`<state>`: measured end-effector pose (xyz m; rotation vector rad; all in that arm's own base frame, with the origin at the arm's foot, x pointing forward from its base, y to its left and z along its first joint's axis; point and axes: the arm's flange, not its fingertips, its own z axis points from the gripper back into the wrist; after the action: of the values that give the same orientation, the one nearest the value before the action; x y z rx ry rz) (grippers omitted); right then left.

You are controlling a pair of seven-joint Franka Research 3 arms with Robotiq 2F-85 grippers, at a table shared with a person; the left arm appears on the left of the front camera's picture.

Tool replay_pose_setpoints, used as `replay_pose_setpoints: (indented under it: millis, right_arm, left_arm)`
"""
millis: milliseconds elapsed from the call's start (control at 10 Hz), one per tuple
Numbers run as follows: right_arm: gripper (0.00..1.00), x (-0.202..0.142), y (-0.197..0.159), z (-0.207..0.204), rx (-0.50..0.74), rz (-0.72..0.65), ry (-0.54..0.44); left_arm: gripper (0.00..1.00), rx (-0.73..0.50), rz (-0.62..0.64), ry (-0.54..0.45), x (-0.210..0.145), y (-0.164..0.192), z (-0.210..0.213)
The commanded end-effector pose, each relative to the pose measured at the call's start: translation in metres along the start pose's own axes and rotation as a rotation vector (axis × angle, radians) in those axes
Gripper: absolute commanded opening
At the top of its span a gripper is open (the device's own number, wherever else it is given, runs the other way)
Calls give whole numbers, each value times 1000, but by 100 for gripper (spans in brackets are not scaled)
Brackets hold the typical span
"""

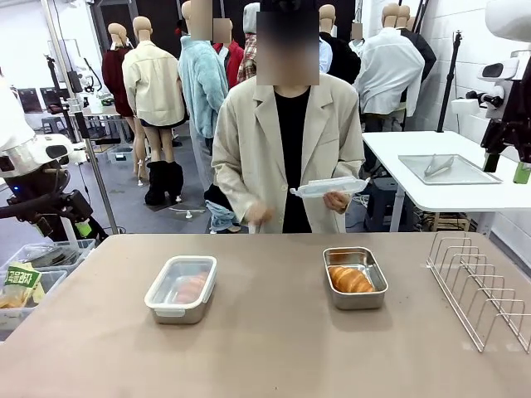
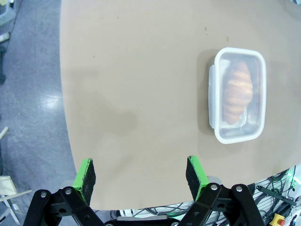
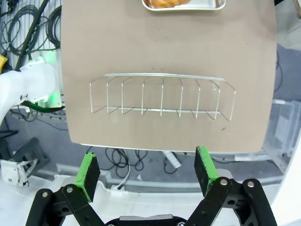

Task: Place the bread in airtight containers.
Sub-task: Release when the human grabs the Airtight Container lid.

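One airtight container (image 1: 181, 288) sits left of centre with a clear lid on it and bread (image 1: 191, 288) inside; the left wrist view shows the same lidded pan (image 2: 237, 94) and its roll (image 2: 236, 92). A second steel pan (image 1: 355, 278) stands right of centre, uncovered, holding the other bread (image 1: 350, 279). The person across the table holds a clear lid (image 1: 330, 187) in one hand at waist height. My left gripper (image 2: 141, 176) hangs open above the table's left edge, apart from the lidded pan. Open too, my right gripper (image 3: 148, 172) is off the table's right edge, beside the wire rack (image 3: 162, 96).
The wire rack (image 1: 481, 286) stands at the table's right side. A white side table (image 1: 415, 195) behind it carries a flat steel tray (image 1: 448, 168). Plastic bins (image 1: 33, 278) with packets sit on the floor at the left.
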<state>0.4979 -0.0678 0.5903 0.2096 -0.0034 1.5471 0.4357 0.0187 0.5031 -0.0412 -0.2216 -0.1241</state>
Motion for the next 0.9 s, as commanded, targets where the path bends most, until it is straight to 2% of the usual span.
replay_pose_setpoints:
  millis: [0, 800]
  right_arm:
    - [100, 0, 1, 1, 4, -6, -2]
    - [100, 0, 1, 1, 4, -6, -2]
  left_arm:
    - [100, -3, 2, -2, 0, 2, 1]
    - [100, -3, 2, -2, 0, 2, 1]
